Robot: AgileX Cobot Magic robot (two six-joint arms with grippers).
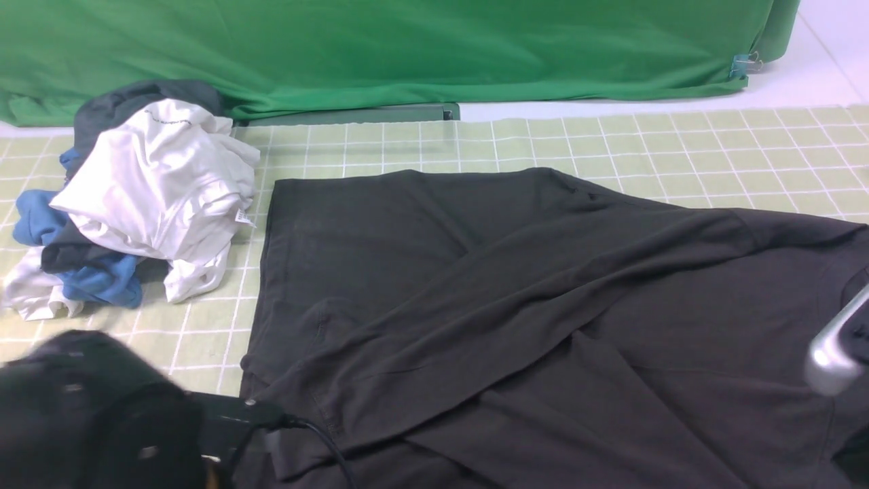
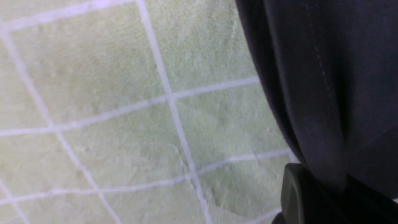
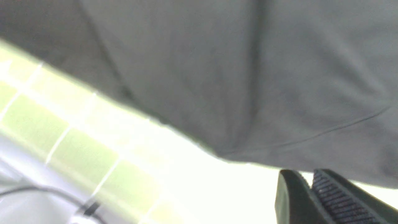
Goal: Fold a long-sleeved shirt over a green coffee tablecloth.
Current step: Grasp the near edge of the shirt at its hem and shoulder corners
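The long-sleeved shirt point(image 1: 475, 285) lies spread on the green coffee tablecloth point(image 1: 679, 142), charcoal black, with its sleeves folded across the body. No chest print shows. My left arm point(image 1: 102, 414) is a blurred dark mass at the shirt's near left corner. In the left wrist view my left gripper point(image 2: 329, 186) is shut on a bunched edge of the shirt point(image 2: 342, 77), above the grid cloth point(image 2: 108, 109). My right arm point(image 1: 831, 353) enters at the right edge. My right gripper point(image 3: 306, 179) is nearly shut with nothing between its fingers, in the air near the shirt's edge point(image 3: 233, 77).
A heap of white, blue and dark grey garments point(image 1: 149, 197) sits on the cloth at the back left. Plain vivid green fabric point(image 1: 407, 47) hangs along the back, clipped at its right corner point(image 1: 743, 66). A black cable point(image 1: 326, 441) runs from the left arm.
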